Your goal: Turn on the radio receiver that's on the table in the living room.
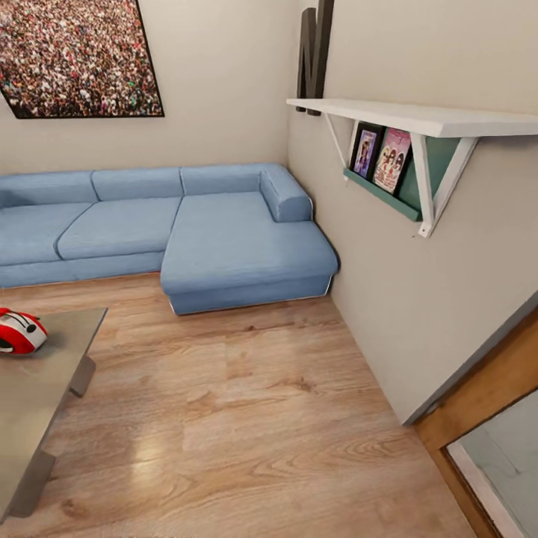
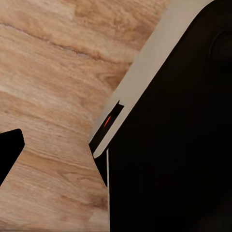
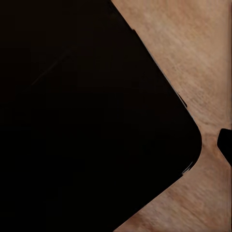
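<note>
Two wrist views show very little of the grippers. In the left wrist view a small black tip comes in at the edge, over the wood floor, and a big black body of the robot covers much of the picture. In the right wrist view a black tip also shows at the edge, next to a large black shape, with the wood floor under it. From these pictures I cannot tell if the fingers of either gripper are wide, narrow or holding something.

In the head view the red radio lies on the grey table, near its far edge, at the left border of the picture, so part of the radio is cut off. Its white stripes are visible. The table stands on the light wood floor.

Behind the table a big light-blue sofa fills the corner of the room, along the beige walls. Above the sofa hangs a picture of a crowd. On the right wall there is a white shelf, and under it a green rack holds two small covers. At the lower right a wooden door frame shows.
</note>
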`<state>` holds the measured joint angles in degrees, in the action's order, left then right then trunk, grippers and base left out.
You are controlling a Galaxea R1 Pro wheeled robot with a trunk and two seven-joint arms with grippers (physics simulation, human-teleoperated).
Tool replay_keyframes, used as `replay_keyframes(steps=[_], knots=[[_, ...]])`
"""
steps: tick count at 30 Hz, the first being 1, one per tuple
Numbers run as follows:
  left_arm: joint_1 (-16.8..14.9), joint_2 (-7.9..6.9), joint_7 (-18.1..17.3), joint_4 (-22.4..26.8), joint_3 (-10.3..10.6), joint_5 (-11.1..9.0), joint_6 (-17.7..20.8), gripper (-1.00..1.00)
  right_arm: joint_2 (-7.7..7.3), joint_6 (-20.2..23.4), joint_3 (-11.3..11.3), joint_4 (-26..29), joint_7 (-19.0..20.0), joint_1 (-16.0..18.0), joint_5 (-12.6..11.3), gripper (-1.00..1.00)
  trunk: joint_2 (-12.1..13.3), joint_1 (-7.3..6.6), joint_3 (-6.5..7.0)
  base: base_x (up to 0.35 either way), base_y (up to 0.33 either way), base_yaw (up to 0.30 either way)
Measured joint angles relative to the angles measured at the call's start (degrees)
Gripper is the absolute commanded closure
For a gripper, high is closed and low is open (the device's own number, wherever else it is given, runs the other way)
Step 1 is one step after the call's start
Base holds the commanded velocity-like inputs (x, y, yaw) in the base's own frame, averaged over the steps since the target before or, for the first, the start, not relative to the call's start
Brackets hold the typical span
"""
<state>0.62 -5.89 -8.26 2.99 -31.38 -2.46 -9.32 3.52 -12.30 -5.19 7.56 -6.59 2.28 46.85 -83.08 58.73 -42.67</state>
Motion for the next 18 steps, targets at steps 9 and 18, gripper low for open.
replay_keyframes(steps=[9, 18], knots=[[0.0, 0.17, -0.06, 0.04, 0.0, 0.0, 0.0, -1.0, 0.0, 0.0, 0.0, 0.0, 0.0, 0.0, 0.0, -1.0, 0.0, 0.0, -0.44, 0.082, -0.122, 0.24], [0.0, 0.25, -0.09, 0.43, 0.0, 0.0, 0.0, -1.0, 0.08, 0.0, 0.0, -0.03, 0.0, 0.0, 0.0, -1.0, 0.0, 0.0, -0.85, 0.089, -0.122, 0.242]])
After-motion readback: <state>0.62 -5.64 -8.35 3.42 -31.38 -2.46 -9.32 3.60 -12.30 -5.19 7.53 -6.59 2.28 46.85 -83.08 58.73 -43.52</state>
